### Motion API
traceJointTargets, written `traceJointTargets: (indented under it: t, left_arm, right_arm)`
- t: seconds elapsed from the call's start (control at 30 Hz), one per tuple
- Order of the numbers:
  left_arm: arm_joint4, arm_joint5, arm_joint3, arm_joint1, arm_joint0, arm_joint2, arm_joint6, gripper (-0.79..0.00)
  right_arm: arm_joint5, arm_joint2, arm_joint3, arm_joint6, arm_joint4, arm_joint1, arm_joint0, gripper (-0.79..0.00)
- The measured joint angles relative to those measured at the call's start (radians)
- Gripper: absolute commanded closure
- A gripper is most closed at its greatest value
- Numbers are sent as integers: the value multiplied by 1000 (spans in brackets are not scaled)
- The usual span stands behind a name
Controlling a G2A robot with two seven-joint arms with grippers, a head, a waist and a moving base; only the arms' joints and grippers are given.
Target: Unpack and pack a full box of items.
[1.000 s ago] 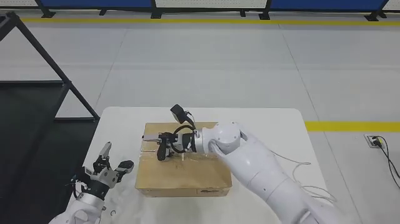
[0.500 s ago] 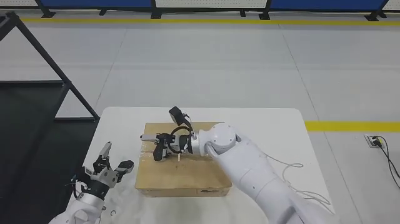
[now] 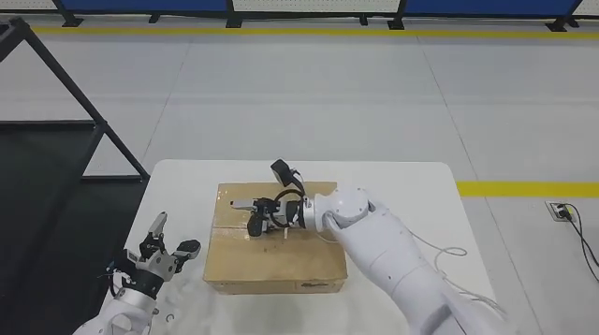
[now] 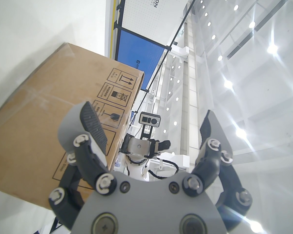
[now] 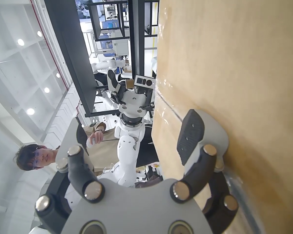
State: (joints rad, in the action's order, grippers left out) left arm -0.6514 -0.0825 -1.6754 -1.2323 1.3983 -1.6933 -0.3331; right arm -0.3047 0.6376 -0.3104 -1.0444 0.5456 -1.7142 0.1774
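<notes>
The taped-shut box (image 3: pixel 276 260) hides its contents. The right gripper (image 3: pixel 248 218) lies over its top, jaws wide apart, holding nothing. The left gripper (image 3: pixel 175 237), beside the box, also gapes empty.

The right gripper (image 5: pixel 134 127) has its 2 fingers (image 5: pixel 189 137) spread wide with nothing between them. 1 finger lies with its grey back along the top of the cardboard box (image 5: pixel 234 49), seemingly touching it, just beside the box's taped seam (image 5: pixel 168 107). The other finger is raised in the air above the box's top. Beyond the box's edge are the left gripper (image 5: pixel 112 91) and a black frame (image 5: pixel 70 44).
</notes>
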Motion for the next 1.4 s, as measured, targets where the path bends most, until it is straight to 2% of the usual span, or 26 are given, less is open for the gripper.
traceJointTargets:
  t: [0.37, 0.67, 0.77, 1.03, 1.4]
  left_arm:
    - [0, 0, 0, 0, 0, 0, 0, -785]
    - [0, 0, 0, 0, 0, 0, 0, -785]
    - [0, 0, 0, 0, 0, 0, 0, -785]
    - [0, 0, 0, 0, 0, 0, 0, -785]
    - [0, 0, 0, 0, 0, 0, 0, -785]
  right_arm:
    - [-29, 81, -100, -26, -29, 75, 50, -785]
    - [43, 170, -314, -46, -116, 164, 129, -785]
    - [96, 207, -427, -52, -159, 198, 176, -785]
    - [356, 304, -737, -18, -348, 279, 306, -785]
    - [562, 455, -1028, -29, -493, 357, 480, -785]
